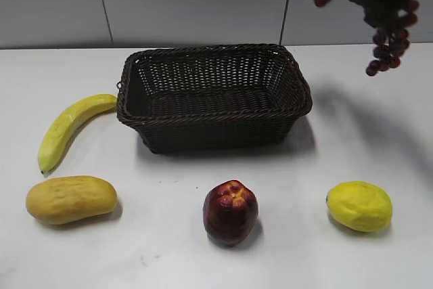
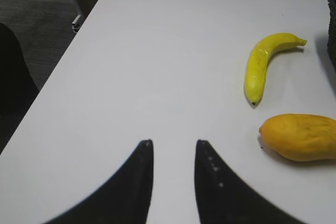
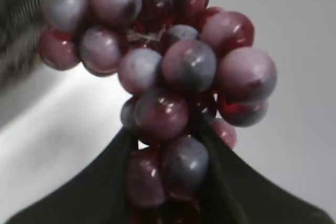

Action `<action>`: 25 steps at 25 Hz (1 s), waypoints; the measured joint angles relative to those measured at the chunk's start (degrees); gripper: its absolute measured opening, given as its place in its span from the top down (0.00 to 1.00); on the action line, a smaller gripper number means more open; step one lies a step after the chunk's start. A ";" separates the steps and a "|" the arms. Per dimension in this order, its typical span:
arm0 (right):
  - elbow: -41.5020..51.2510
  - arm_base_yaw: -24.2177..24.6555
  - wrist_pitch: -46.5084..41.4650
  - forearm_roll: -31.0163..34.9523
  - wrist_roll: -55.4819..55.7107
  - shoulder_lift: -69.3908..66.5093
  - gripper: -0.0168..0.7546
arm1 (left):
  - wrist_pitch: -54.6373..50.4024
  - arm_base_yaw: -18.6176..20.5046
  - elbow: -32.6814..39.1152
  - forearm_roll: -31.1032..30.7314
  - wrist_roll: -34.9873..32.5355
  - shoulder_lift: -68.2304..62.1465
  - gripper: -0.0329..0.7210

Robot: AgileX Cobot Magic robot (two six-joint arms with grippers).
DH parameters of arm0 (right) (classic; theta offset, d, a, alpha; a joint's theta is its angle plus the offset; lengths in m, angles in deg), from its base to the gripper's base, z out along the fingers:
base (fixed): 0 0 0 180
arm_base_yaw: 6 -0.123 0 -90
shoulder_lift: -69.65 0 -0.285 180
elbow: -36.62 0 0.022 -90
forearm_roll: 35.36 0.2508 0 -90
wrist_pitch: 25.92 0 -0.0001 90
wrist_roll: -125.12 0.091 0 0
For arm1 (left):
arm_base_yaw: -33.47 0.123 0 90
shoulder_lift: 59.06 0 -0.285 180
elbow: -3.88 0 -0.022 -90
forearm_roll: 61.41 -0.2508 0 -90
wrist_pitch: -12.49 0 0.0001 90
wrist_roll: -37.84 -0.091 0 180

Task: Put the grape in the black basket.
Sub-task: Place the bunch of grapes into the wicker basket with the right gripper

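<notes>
Right gripper (image 3: 168,156) is clamped on the grape (image 1: 379,11), hanging up high, far right of the black basket (image 1: 213,96); still needs moving over and dropping in; left gripper (image 2: 173,153) idle, jaws apart.

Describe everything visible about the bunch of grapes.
The grape is a bunch of many small, round, dark purple-red berries with a dull bloom and glossy spots, some redder and more translucent. A bit of pale stem shows between the upper berries. It hangs in the air at the top right of the exterior view, above and to the right of the black basket, touching neither table nor basket. The jaws of the right gripper are closed on its berries.
</notes>
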 joint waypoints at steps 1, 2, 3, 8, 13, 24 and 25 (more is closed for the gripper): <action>-1.61 -1.66 -0.05 0.00 -1.04 0.00 0.66 | 0.00 0.00 0.00 0.00 0.00 0.00 0.67; -2.86 -3.66 -0.05 0.00 -1.77 -0.21 0.66 | 0.00 0.00 0.00 0.00 0.00 0.00 0.67; -4.24 -5.60 -0.05 0.00 -2.53 -0.55 0.66 | 0.00 0.00 0.00 0.00 0.00 0.00 0.67; -6.74 -12.92 -0.05 0.06 -3.35 -4.30 0.66 | 0.00 0.00 0.00 0.00 0.00 0.00 0.67; -6.78 -17.29 -0.30 0.11 -3.47 -11.83 0.66 | 0.00 0.00 0.00 0.00 0.00 0.00 0.67; -6.78 -18.75 -0.15 1.86 -3.53 -23.36 0.60 | 0.00 0.00 0.00 0.00 0.00 0.00 0.67; -6.78 -18.75 0.07 2.25 -3.53 -23.36 0.50 | 0.00 0.00 0.00 0.00 0.00 0.00 0.67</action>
